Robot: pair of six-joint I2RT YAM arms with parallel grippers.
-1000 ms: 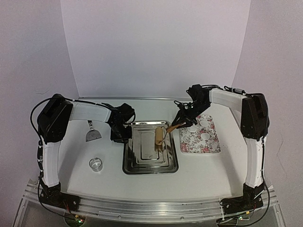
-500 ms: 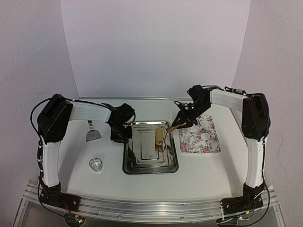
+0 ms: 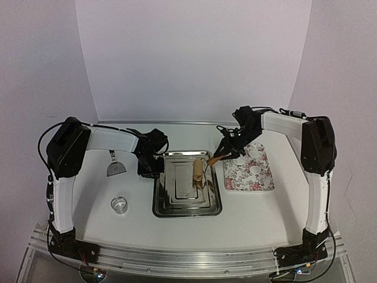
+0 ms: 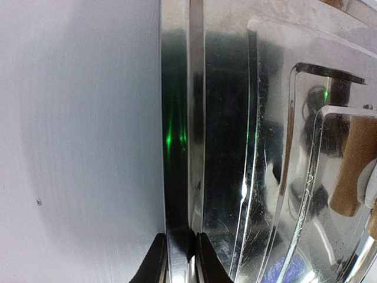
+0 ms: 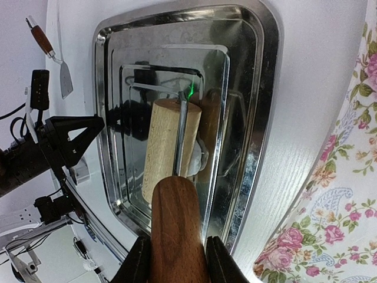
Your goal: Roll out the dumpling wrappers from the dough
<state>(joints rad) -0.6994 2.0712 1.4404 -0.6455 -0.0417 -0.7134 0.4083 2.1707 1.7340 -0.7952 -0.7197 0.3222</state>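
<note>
- Left gripper (image 4: 179,250): fingers pinched on the left rim of the steel tray (image 4: 224,147), rim between the pads.
- Right gripper (image 5: 177,256): clamped on the dark wooden handle (image 5: 175,218) of the roller (image 5: 166,147). The pale roller lies on the tray floor, right of centre.
- Dumpling wrappers (image 3: 255,170): three white discs on the floral plate (image 3: 262,184), just right of the tray and apart from the roller.
- Clear ring (image 3: 119,204) and scraper (image 3: 115,168): on the table (image 3: 253,218) left of the tray, untouched.

Tray (image 3: 187,213) silver, plate (image 3: 242,180) pink-floral, dumpling wrappers (image 3: 254,170) white.
</note>
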